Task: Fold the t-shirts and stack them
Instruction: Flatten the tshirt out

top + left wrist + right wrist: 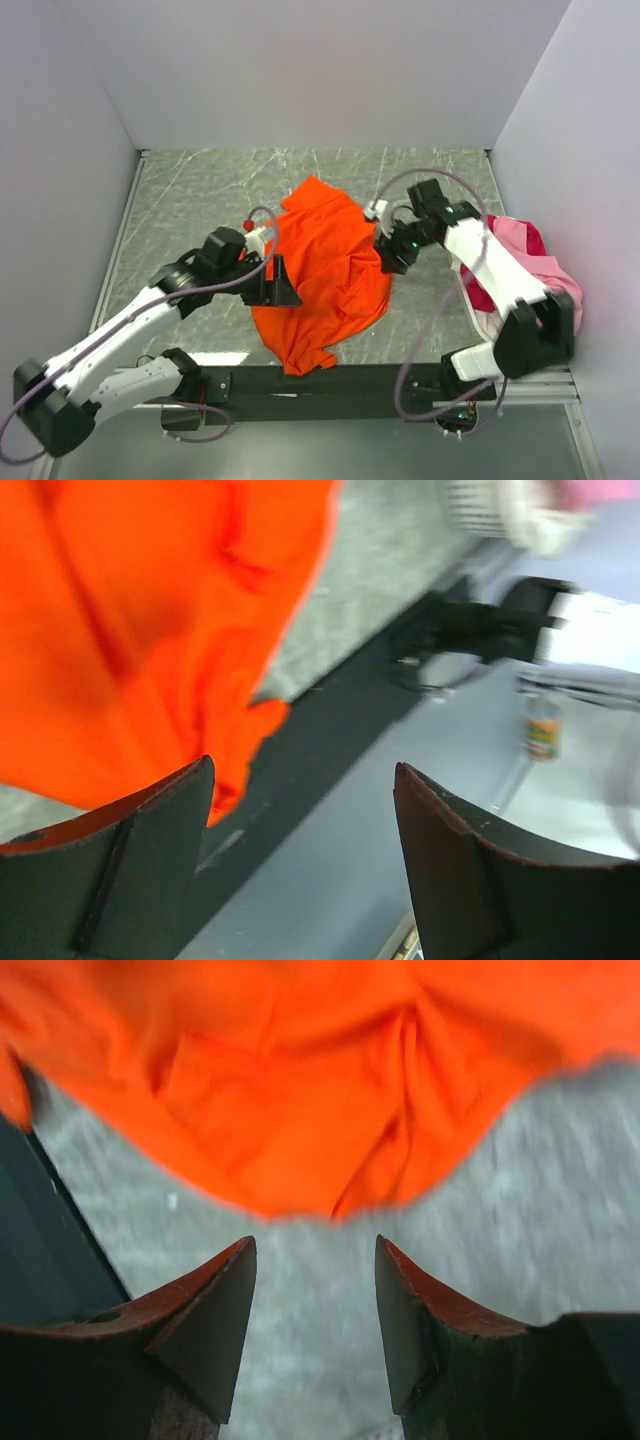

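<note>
A bright orange t-shirt (325, 265) lies crumpled in the middle of the marbled table, its lower end reaching the near edge. My left gripper (280, 285) is at the shirt's left edge, open and holding nothing; in its wrist view the orange t-shirt (140, 630) fills the upper left beyond the left gripper (305, 770). My right gripper (392, 255) is at the shirt's right edge, also open and holding nothing. In the right wrist view the orange t-shirt (300, 1070) lies just ahead of the right gripper (315, 1245). A heap of pink and magenta-red t-shirts (530, 250) lies at the far right, partly under the right arm.
The grey-green marbled table (200, 200) is walled in by white panels on the left, back and right. A dark rail (330, 378) runs along the near edge between the arm bases. The right arm's forearm crosses over the pink heap.
</note>
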Controlling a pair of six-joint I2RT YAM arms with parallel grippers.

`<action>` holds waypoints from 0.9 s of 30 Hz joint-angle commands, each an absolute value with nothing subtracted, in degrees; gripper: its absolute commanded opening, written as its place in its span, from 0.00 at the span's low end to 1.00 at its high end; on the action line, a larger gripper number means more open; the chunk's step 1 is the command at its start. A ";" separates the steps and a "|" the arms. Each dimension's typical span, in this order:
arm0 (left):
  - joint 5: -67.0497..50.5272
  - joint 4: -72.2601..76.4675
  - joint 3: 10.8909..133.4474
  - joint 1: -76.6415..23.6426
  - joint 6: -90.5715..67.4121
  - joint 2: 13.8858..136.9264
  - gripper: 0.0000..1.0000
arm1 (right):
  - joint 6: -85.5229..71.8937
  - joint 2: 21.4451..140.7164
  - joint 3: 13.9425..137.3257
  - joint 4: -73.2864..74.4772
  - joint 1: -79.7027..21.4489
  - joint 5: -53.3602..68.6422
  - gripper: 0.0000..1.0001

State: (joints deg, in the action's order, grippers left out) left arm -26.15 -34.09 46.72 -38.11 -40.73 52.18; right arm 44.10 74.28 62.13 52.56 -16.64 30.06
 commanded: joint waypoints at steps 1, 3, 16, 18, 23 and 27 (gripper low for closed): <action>-19.97 -33.66 46.41 -39.45 -38.06 58.26 0.77 | 41.49 85.14 68.71 49.74 -17.75 37.25 0.57; -18.29 -34.01 47.19 -41.21 -37.44 62.39 0.77 | 42.27 90.16 72.67 52.55 -18.02 38.93 0.56; -6.77 -34.72 49.48 -56.15 -35.24 76.19 0.76 | 39.29 94.22 66.36 48.07 -20.39 29.09 0.56; -6.50 -34.98 49.48 -57.12 -35.33 77.52 0.73 | 39.72 94.66 66.10 48.51 -20.30 29.18 0.54; -8.26 -33.67 49.04 -59.94 -36.56 79.19 0.60 | 40.17 94.13 64.60 48.96 -20.39 29.79 0.51; -8.61 -33.13 49.57 -61.52 -36.83 80.86 0.52 | 40.17 93.60 63.81 49.13 -20.39 29.97 0.46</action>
